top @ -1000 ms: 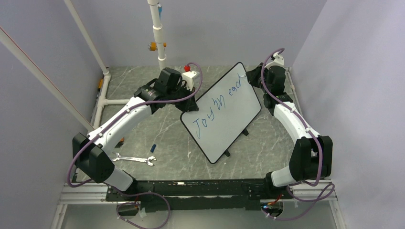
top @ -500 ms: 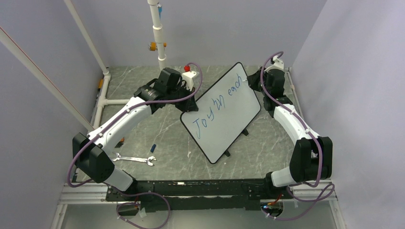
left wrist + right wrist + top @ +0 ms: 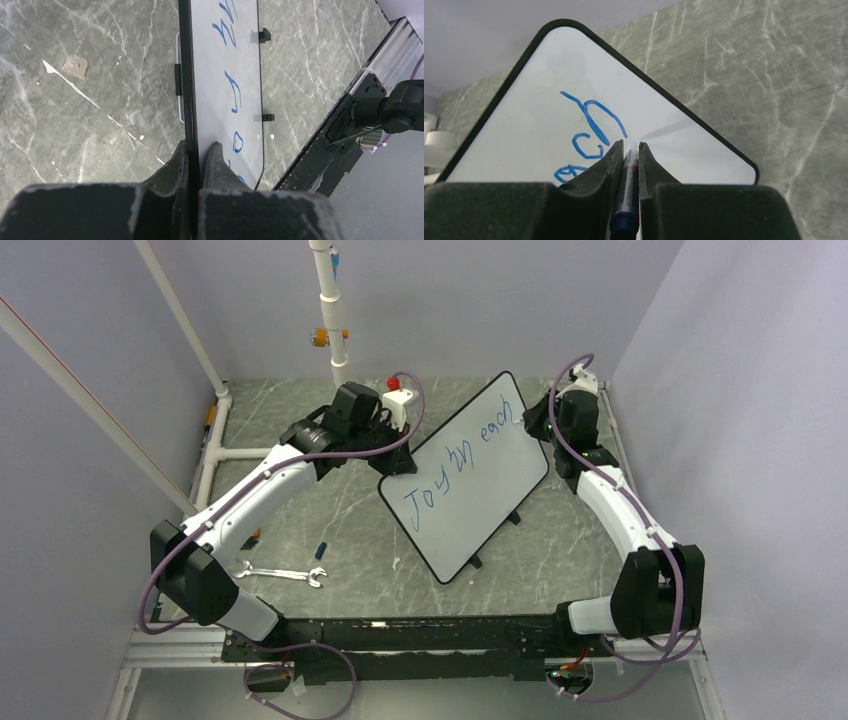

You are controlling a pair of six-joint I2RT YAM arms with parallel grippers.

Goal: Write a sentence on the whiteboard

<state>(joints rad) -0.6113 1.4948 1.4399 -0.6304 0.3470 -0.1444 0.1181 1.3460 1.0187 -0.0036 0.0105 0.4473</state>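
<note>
The whiteboard (image 3: 470,495) stands tilted on its feet in the middle of the table. One line of blue handwriting (image 3: 455,462) on it reads "Joy in each". My left gripper (image 3: 397,462) is shut on the board's left edge, one finger on each face, as the left wrist view (image 3: 200,150) shows. My right gripper (image 3: 531,421) is at the board's far right corner, shut on a blue marker (image 3: 629,172). The marker's tip sits at the white surface just right of the "h" (image 3: 596,117) of "each".
A wrench (image 3: 285,573) and a small blue cap (image 3: 321,548) lie on the table at the near left. A white block with a red knob (image 3: 397,397) is fixed on the left arm. White pipes (image 3: 335,320) run along the back and left. Walls close both sides.
My right gripper with the marker has shifted right and slightly nearer, off the end of "each". The board's far corner has shifted slightly right. The left gripper has kept its hold.
</note>
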